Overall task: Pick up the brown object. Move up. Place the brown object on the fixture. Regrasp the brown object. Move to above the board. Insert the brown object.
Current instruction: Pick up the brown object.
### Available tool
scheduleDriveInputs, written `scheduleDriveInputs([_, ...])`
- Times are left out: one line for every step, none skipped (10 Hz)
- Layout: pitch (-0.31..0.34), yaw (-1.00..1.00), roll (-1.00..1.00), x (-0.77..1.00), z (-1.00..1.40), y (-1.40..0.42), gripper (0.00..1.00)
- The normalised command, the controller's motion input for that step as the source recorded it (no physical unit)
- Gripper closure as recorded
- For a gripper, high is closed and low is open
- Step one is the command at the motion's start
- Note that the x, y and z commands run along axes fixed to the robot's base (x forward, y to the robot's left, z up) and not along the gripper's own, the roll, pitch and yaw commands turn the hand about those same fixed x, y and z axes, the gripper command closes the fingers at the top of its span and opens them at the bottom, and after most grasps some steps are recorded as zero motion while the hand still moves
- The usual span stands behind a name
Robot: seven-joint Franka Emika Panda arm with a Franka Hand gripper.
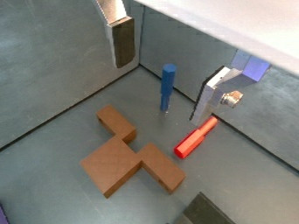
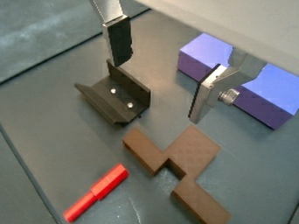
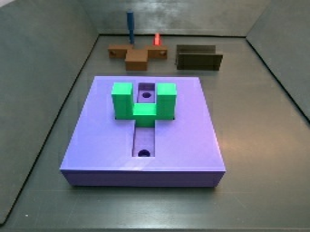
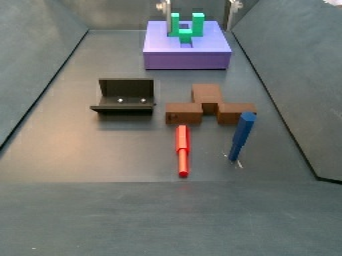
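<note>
The brown object (image 1: 128,159) (image 2: 176,157) is a flat orange-brown piece with a crosspiece, lying on the grey floor (image 3: 136,56) (image 4: 207,106). My gripper (image 1: 163,68) (image 2: 163,68) hangs well above it, open, with nothing between its silver fingers (image 1: 121,42) (image 2: 117,39). The fixture (image 2: 117,98) is a dark holder with raised walls (image 3: 198,57) (image 4: 124,97), beside the brown object. The lavender board (image 3: 109,136) (image 4: 160,55) carries a green U-shaped block (image 3: 143,100) (image 4: 187,25) over its central slot. Only the board's corners show in a wrist view (image 2: 208,57).
A red stick (image 1: 195,138) (image 2: 96,192) (image 4: 183,150) lies next to the brown object. A blue peg (image 1: 167,86) (image 4: 242,135) (image 3: 129,22) stands upright close by, near the wall. Grey walls enclose the floor on all sides.
</note>
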Motion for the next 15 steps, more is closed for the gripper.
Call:
scheduleDriveInputs([0.0,0.0,0.05,0.0,-0.07,0.0,0.0])
scheduleDriveInputs([0.0,-0.02,-0.03,0.1,-0.07,-0.08,0.0])
scheduleDriveInputs([0.019,-0.12,0.0,0.22,-0.12,-0.49,0.0])
scheduleDriveInputs([0.0,-0.13,-0.05,0.17,-0.67,-0.71,0.0])
scheduleDriveInputs([-0.02,-0.17,-0.09,0.0,-0.77,-0.68,0.0])
scheduleDriveInputs([0.0,-0.16,-0.06,0.0,-0.93,-0.59,0.0])
scheduleDriveInputs([0.0,-0.24,-0.06,-0.16,-0.98,-0.49,0.0])
scheduleDriveInputs([-0.044,-0.18,-0.06,-0.2,-0.98,-0.36,0.0])
scheduleDriveInputs([-0.066,-0.04,-0.05,-0.27,-1.0,-0.05,0.0])
scheduleDriveInputs([-0.127,0.0,0.01,-0.14,-1.0,-0.03,0.0])
scheduleDriveInputs([-0.033,-0.1,0.0,-0.29,-0.91,0.08,0.0])
scheduleDriveInputs([-0.15,0.02,-0.06,-0.35,-0.75,0.07,0.0])
scheduleDriveInputs([-0.127,0.2,-0.08,-0.04,-0.55,0.0,0.0])
scheduleDriveInputs([-0.089,0.16,-0.01,-0.03,-0.47,0.0,0.0])
scheduleDriveInputs([-0.091,0.2,-0.07,-0.14,-0.4,0.0,0.0])
